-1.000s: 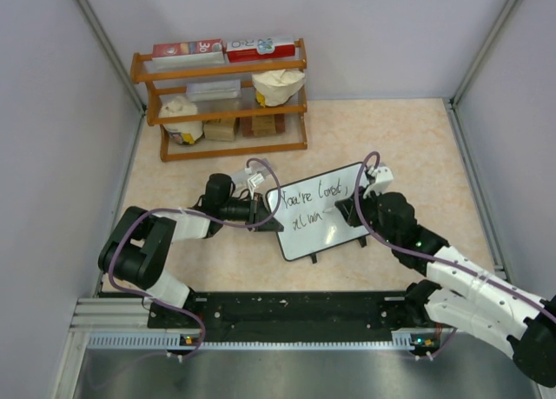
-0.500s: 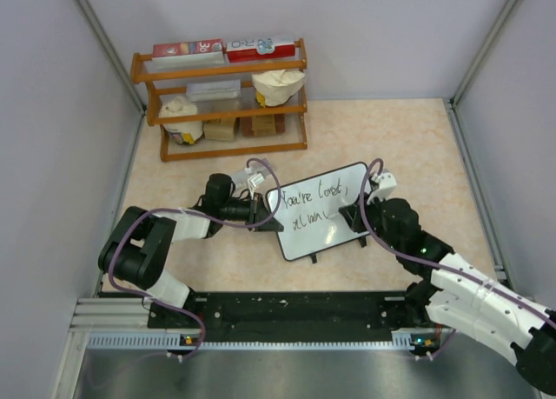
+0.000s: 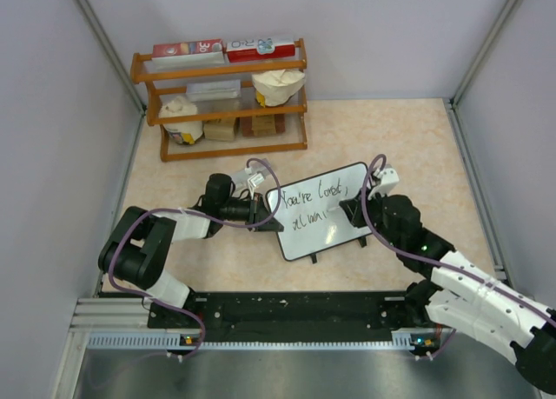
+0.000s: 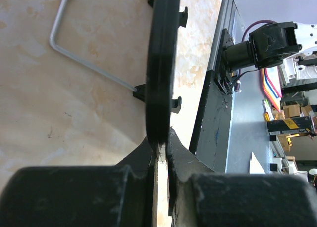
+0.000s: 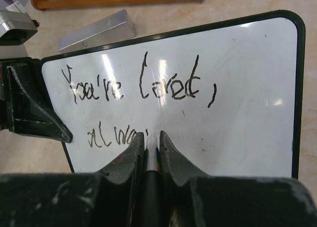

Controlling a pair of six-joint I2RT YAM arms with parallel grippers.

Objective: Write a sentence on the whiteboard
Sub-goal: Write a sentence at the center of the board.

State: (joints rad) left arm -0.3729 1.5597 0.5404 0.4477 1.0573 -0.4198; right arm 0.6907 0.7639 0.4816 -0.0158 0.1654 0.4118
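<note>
One wooden rack (image 3: 219,69) behind whiteboard (image 3: 328,232), right claw's (image 5: 151,137) marker (image 5: 151,150) over script (image 5: 133,86)

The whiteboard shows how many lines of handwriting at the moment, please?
2. The upper line runs across the top of the whiteboard; the lower line sits below at its left, ending at the marker, which may hide a stroke.

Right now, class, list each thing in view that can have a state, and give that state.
black-framed white whiteboard: held at its left edge
black handwritten sentence: unfinished, second line partway
black marker pen: tip at the second line
left pincer: shut on the frame
right pincer: shut on the marker
</note>
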